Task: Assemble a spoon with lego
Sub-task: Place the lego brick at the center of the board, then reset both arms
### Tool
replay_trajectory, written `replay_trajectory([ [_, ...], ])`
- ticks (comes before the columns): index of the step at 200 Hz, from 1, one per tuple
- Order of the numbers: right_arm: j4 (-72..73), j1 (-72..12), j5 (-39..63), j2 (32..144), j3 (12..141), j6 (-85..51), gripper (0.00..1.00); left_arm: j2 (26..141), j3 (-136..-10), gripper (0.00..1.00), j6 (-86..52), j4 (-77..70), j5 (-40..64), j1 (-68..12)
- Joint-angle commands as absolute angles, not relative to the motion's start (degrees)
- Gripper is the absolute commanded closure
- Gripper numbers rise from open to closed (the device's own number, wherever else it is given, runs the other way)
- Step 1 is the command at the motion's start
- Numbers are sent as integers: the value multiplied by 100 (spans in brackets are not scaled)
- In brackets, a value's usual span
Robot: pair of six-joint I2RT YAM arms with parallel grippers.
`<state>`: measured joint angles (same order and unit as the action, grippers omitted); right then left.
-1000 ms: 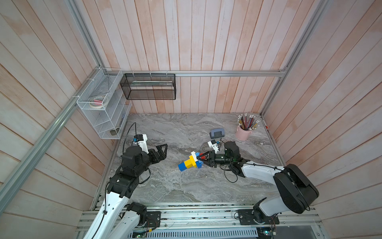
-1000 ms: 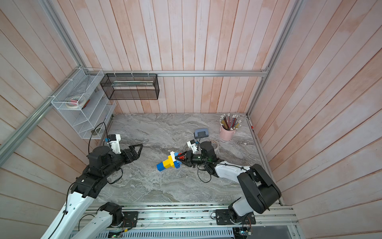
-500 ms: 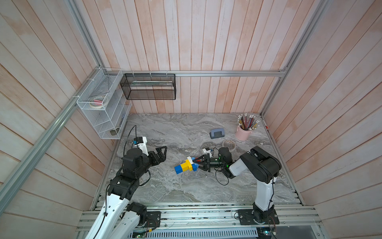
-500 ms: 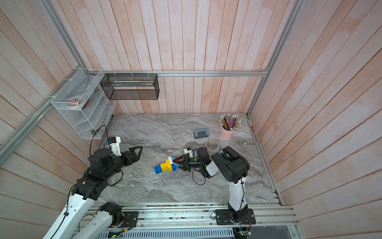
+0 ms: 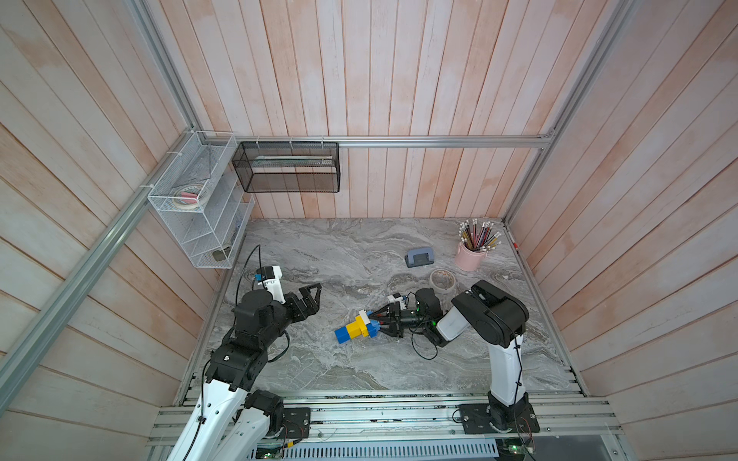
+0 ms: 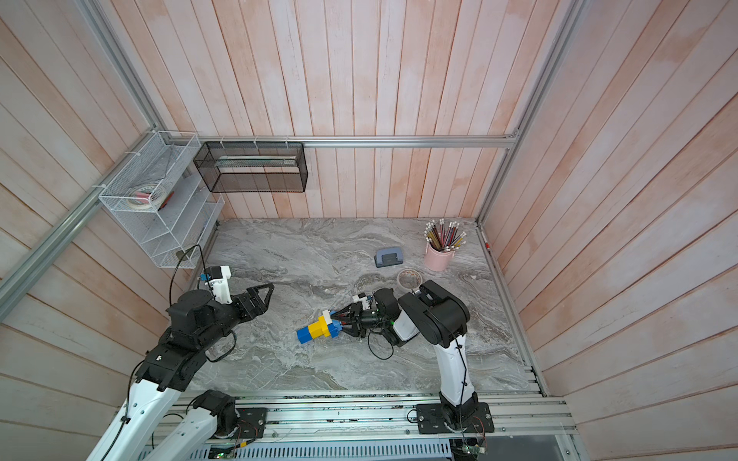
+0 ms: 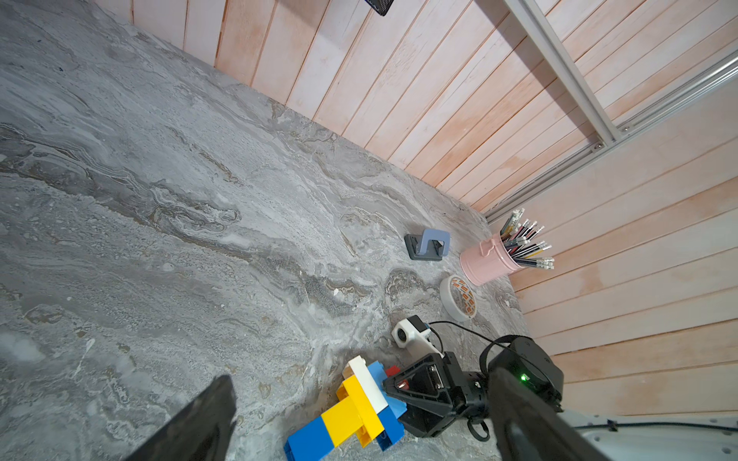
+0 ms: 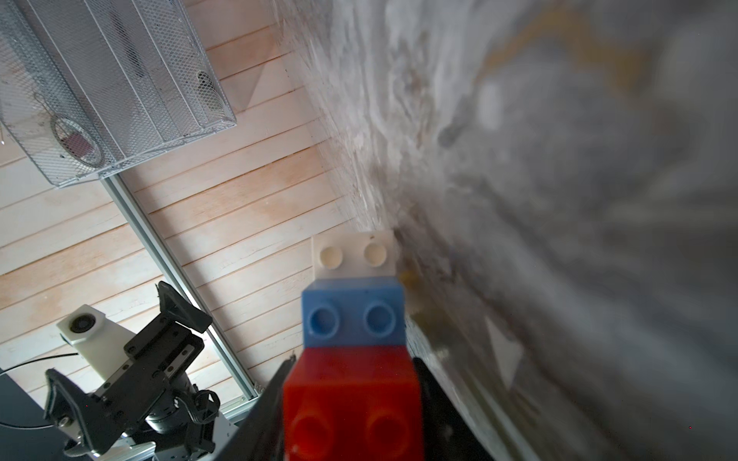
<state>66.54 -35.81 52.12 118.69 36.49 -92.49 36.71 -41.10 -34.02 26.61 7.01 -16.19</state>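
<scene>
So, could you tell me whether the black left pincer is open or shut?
Open: in both top views the black left pincer has its jaws wide apart, nothing between them.

The marble table [image 5: 319,255] is bare across its back middle, its left part and the front strip, so a gripper can pass freely there. In the centre the spoon [image 5: 354,330] lies flat with the right gripper [image 5: 375,322] low at its red end, and the folded right arm [image 5: 491,315] closes the side behind it. At the back right the hole punch [image 5: 419,258], the tape roll [image 5: 442,280] and the pink pencil cup [image 5: 471,257] stand near each other, and a white wire shelf [image 5: 201,223] hangs at the back left corner.
</scene>
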Motion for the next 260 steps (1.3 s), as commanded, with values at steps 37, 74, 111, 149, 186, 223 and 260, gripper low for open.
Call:
replay_trajectory([
  [37,4503,-3609,4719,11125,3263,-8325,15,3515,-4039,0,-3301,2879,624,-1626],
  [74,619,-3267,3349,9845,3627,-6111,6,3442,-4011,0,-3300,2929,536,-1626],
  [111,-1119,-2841,1641,8807,3749,-5143,3,3416,-3703,0,-3397,2778,365,-1626],
  [149,-1724,-2615,-613,7720,3980,-4522,2,3989,-3237,0,-3514,2095,278,-1626],
  [186,94,-2432,-2804,6523,3288,-3017,2,4613,-2768,0,-3115,612,-1209,-1626],
  [223,3061,-1703,-3559,6161,1991,-990,2,4786,-1432,0,-1377,-2576,-3045,-1604],
  [260,6356,-694,-2965,6924,581,-572,2,5647,42,0,-109,-5978,-2641,-826],
])
